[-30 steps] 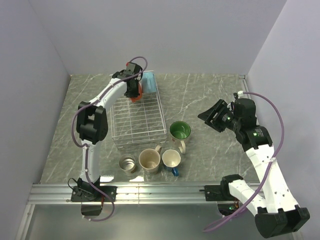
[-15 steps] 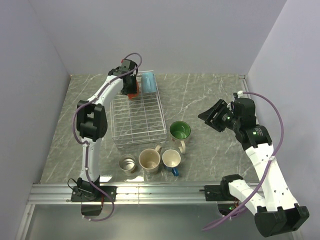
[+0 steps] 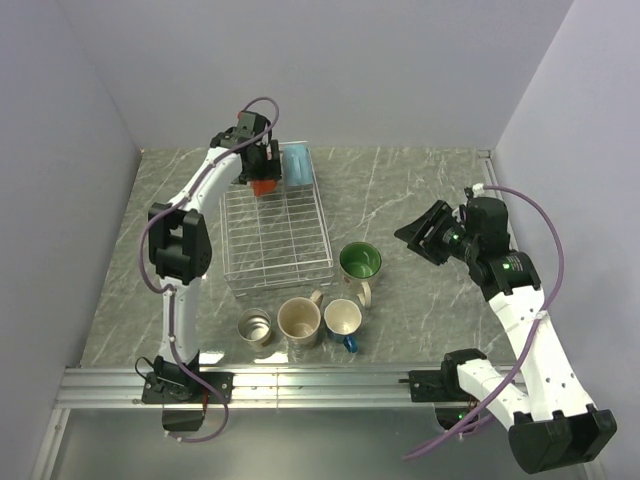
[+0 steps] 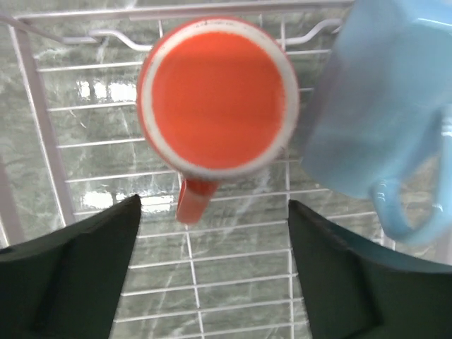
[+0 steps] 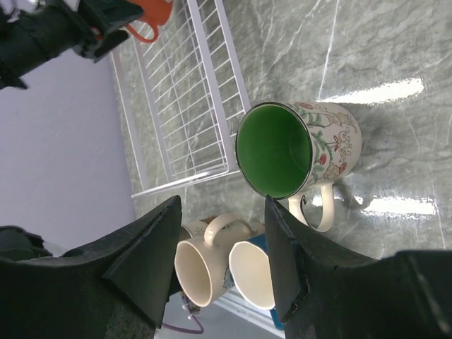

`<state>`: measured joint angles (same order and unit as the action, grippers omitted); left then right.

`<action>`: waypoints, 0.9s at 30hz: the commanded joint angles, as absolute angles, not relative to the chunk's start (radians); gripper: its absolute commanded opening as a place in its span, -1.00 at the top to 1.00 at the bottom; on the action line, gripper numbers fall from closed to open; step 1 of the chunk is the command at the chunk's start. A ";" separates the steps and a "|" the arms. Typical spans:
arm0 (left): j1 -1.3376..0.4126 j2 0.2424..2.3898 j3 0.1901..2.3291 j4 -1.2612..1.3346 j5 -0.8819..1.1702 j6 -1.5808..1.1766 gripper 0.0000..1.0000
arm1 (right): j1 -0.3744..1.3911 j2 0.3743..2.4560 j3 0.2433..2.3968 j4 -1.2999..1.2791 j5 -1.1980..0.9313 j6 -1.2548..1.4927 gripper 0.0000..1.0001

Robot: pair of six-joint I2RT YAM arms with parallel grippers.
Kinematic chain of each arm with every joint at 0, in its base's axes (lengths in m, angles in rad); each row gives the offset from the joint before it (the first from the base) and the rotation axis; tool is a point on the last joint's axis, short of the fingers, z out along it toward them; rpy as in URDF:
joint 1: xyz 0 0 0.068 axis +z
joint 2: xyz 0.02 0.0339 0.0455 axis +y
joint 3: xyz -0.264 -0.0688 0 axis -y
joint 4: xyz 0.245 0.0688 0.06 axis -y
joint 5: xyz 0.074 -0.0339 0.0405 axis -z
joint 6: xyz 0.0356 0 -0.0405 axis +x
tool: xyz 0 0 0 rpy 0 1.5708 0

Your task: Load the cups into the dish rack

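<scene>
- Cups are split between two places: the orange mug [image 4: 219, 95] sits mouth down at the far left corner of the dish rack [image 3: 275, 240], with the light blue mug [image 4: 374, 120] just beside it at the same end; whether the two touch I cannot tell
- Four wait on the table [image 3: 420, 180] by the rack's near end: the mug with the green inside [image 3: 360, 262], the beige mug [image 3: 299, 320], the white mug with the blue handle [image 3: 343, 318] and the steel mug [image 3: 256, 326], the last three packed close in a row
- Left gripper [image 4: 213, 212] hovers above the orange mug, jaws spread wide and holding nothing, one on each side of the handle
- Right gripper [image 3: 422, 232] hangs in the air, apart from the green-lined mug, jaws parted and empty
- Risk, as I judge it: if the left arm pulls away sideways rather than straight up, a finger may catch the orange handle and drag or tip the mug on the wires, or bump the light blue neighbour
- Further risk: the packed row leaves little room for fingers, so a grab at one mug may knock the next, and the shiny steel one may slip
</scene>
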<state>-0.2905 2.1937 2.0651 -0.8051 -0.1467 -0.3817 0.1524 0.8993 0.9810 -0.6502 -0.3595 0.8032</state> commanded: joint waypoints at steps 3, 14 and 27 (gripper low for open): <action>-0.293 2.045 2.085 -0.795 -0.112 -0.439 -0.98 | 0.146 0.888 0.959 -0.604 -0.380 0.807 -0.15; -0.302 1.700 1.778 -0.744 -0.103 -0.617 -0.99 | 0.149 0.983 0.939 -0.725 -0.301 0.683 -0.11; -0.476 1.364 1.467 -0.749 -0.123 -0.745 -0.98 | 0.388 1.078 1.009 -0.582 -0.225 0.654 -0.09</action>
